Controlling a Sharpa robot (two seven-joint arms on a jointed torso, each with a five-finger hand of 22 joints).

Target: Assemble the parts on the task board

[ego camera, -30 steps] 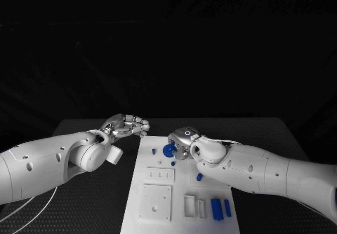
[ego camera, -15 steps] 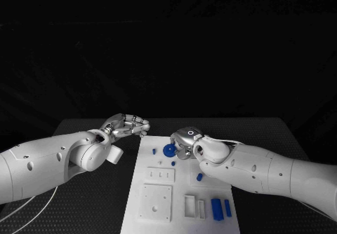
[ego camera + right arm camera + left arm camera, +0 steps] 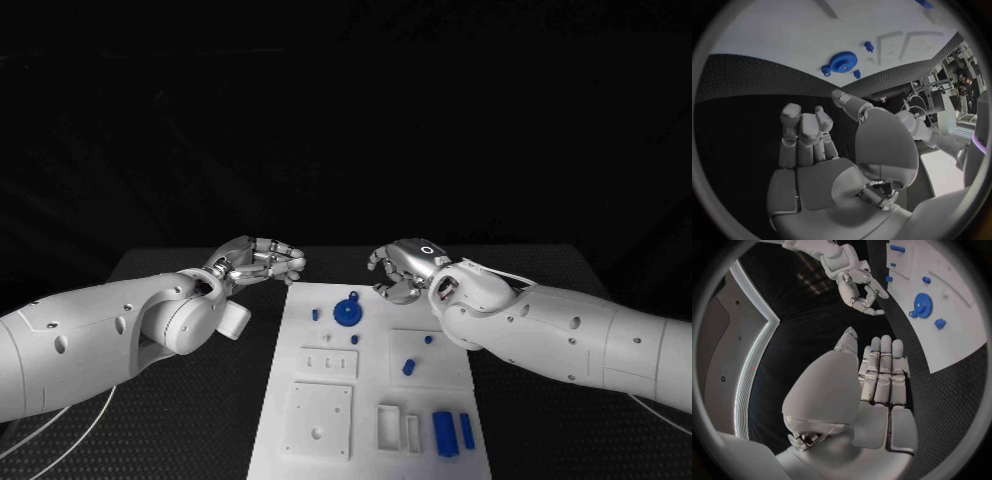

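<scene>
Both hands hold nothing. From the head view, the right robot hand (image 3: 408, 268) hovers over the board's (image 3: 325, 440) far end, fingers loosely curled, and the gear (image 3: 346, 313) lies just near of it. The left robot hand (image 3: 260, 262) is curled, off the board's far-left corner. Left wrist view: fingers (image 3: 882, 371) lie straight together. Right wrist view: fingers (image 3: 804, 131) folded, gear (image 3: 841, 61) beyond. I'd spread the fingers wide before reaching down.

Dim, dark surroundings; wrist views bend strongly at edges.

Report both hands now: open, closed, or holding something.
Left hand: partly open, fingers curled in, nothing in them; it sits off the task board's far left corner.
Right hand: open, holding nothing, above the board's far edge near the blue gear.
</scene>
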